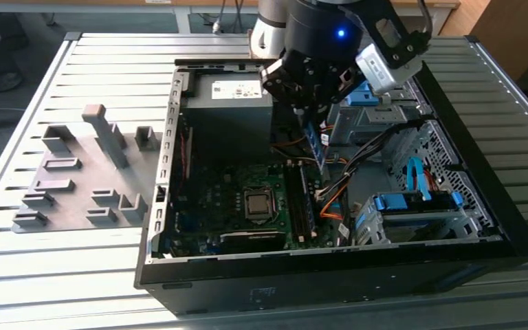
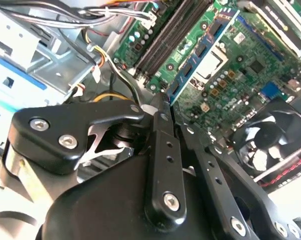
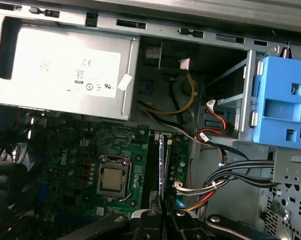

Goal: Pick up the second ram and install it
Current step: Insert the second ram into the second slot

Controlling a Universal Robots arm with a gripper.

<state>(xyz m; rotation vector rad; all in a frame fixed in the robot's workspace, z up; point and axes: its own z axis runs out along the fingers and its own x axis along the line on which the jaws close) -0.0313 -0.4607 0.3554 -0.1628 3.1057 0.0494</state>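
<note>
My gripper (image 1: 308, 118) is shut on the second ram (image 1: 316, 146), a long dark blue-green stick that hangs on edge inside the open computer case (image 1: 337, 275). The stick is above the black memory slots (image 1: 302, 206) on the green motherboard and stands apart from them. In the second wrist view the black fingers (image 2: 163, 150) of the gripper (image 2: 163, 101) clamp one end of the ram (image 2: 200, 55), whose black chips show. In the first wrist view the ram (image 3: 161, 160) appears edge-on, lined up over the slots (image 3: 153, 165), with the gripper (image 3: 163, 219) behind it.
A grey power supply (image 1: 232, 89) fills the case's far end. The processor socket (image 1: 258, 203) lies beside the slots. Loose cables (image 1: 337, 185) and a blue drive caddy (image 1: 411, 203) crowd the exterior view's right. Grey holder blocks (image 1: 80, 172) stand outside the case on the exterior view's left.
</note>
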